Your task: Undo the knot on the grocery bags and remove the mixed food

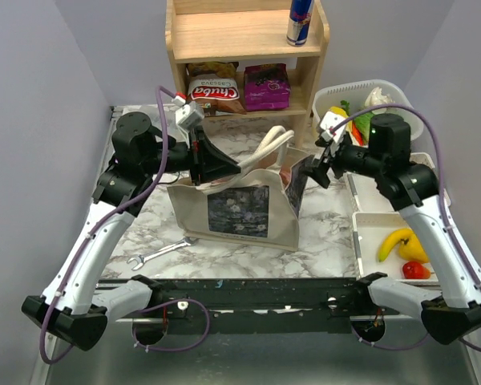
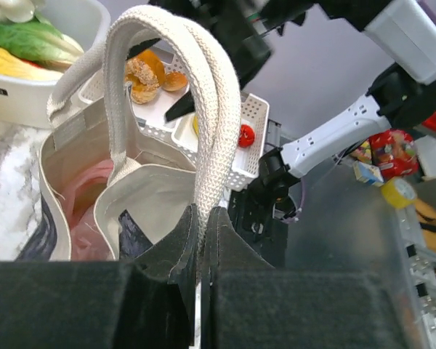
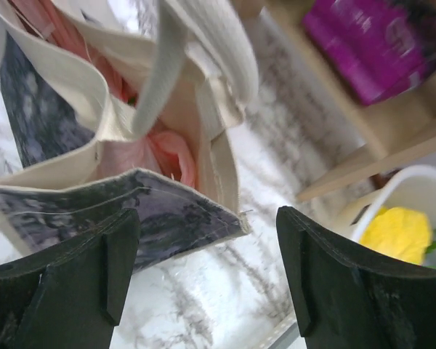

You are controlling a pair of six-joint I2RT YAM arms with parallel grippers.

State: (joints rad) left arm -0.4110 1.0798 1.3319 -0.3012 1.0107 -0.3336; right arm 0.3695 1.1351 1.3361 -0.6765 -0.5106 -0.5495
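Now | left gripper (image 2: 202, 218) clamped on handle (image 2: 219, 109), 11 o'clock of canvas tote (image 1: 239, 210) | right gripper (image 3: 203, 247) agape at its 2 o'clock rim | pink bag (image 3: 176, 156) inside: flimsy, slippery; pinch its knot, hidden.

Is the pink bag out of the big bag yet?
No, the pink bag sits down inside the canvas tote, below its rim.

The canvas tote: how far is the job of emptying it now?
Some food looks out: a banana and red pepper lie in the white tray. In hand: left fingers pinch the tote handle, right fingers open at the tote rim. Left: the pink bag sits inside, knot unseen.
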